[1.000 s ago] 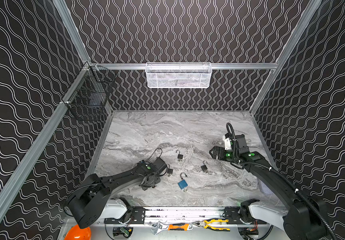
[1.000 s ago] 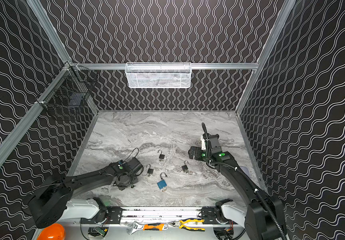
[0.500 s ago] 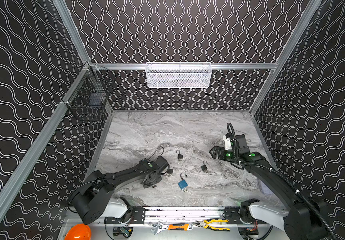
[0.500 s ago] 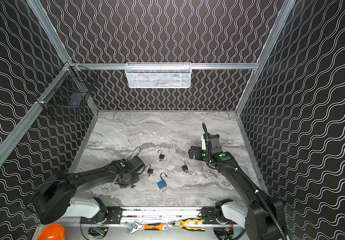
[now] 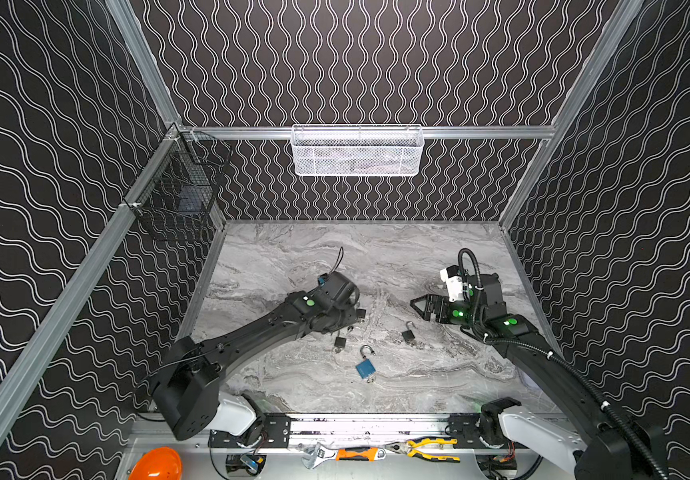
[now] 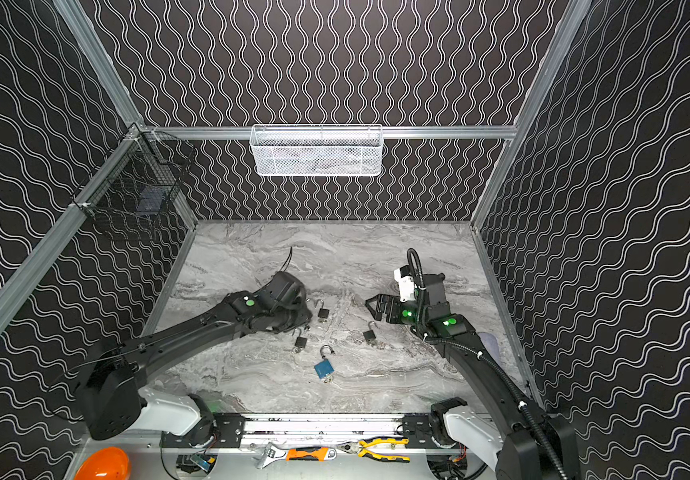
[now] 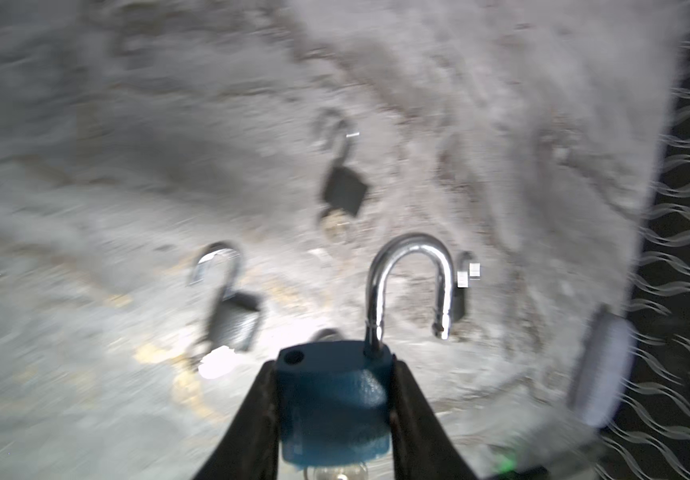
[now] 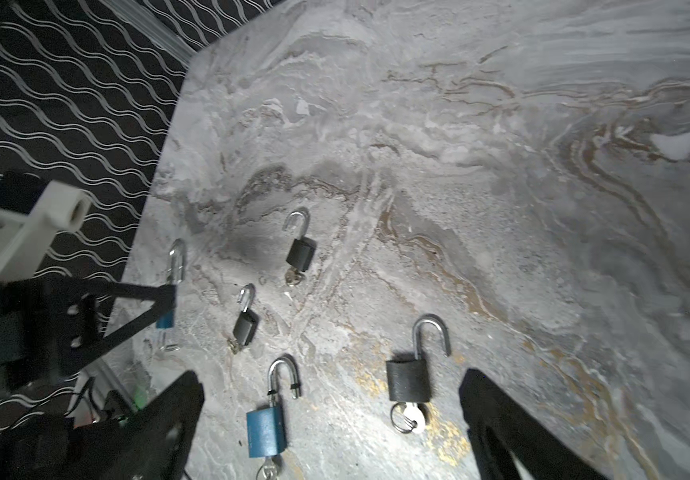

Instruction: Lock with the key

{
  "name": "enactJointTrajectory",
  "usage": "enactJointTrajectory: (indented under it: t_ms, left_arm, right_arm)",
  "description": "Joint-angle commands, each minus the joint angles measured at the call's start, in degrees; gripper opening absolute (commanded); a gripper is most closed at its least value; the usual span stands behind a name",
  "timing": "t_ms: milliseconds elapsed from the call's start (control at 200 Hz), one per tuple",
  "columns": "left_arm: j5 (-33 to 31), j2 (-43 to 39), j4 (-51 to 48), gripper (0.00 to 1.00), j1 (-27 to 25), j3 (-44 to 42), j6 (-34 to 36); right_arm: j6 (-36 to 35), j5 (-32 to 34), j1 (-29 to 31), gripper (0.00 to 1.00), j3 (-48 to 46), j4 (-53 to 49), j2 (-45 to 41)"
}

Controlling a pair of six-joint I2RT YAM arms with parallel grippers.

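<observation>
Blue padlock (image 7: 333, 415) is clamped by the body in the left gripper (image 7: 335, 370), with a finger tight on each flank. It is held well above the marble tabletop (image 5: 285, 257), left of centre. Both top views hide it under the wrist. The left wrist view is smeared, but the lock is clearly off the surface.

Shackle (image 7: 407, 257) is open and swung away, so its free leg hangs on the opposite side from the socket hole (image 7: 293, 356). Key ring (image 7: 335, 471) shows under the body, so the key looks seated.

Right gripper (image 5: 421, 308) is empty with fingers wide apart. It hovers well apart from the left one, above the nearest black padlock (image 5: 409, 334).

Lying loose, all with open shackles:
- other blue padlock (image 5: 365, 368)
- middle black padlock (image 6: 300, 341)
- far black padlock (image 6: 322, 312), just beside the left wrist

My read: the grasp is done and locking hasn't started.

Next move, as I judge it:
- Present the lock to the right side.
- Swing the shackle back so the free leg lines up with the hole, then press it home.
- Turn the key.

This needs a firm left grip against the push, or the body could twist between the fingers.
</observation>
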Motion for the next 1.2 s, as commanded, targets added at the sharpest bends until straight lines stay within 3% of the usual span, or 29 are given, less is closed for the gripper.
enactJointTrajectory:
  t_ms: [0, 135, 265, 410, 771, 1196]
  left_arm:
    - [5.2, 4.1, 5.9, 0.25, 0.0, 5.5, 0.8]
    - [6.7, 6.5, 10.7, 0.23, 0.8, 6.1, -4.6]
    - [7.5, 7.7, 14.2, 0.24, 1.5, 6.4, -7.8]
    - [7.8, 7.9, 18.5, 0.23, 1.5, 5.6, -11.8]
    - [8.9, 7.4, 20.3, 0.24, 1.5, 4.8, -14.1]
    - [10.0, 6.9, 21.9, 0.24, 1.9, 3.6, -15.0]
  right_arm:
    - [4.2, -5.4, 0.1, 0.94, -3.7, 12.2, -2.2]
    - [8.8, -3.5, 3.6, 0.88, -9.0, 24.2, -4.3]
    - [12.8, 3.9, 9.3, 0.83, -13.6, 36.2, -5.1]
    - [15.5, 12.7, 15.0, 0.69, -17.5, 46.9, -2.9]
    - [13.2, 17.4, 22.5, 0.60, -11.4, 51.6, 11.9]
    - [10.9, 23.3, 25.0, 0.44, -8.3, 52.5, 18.5]
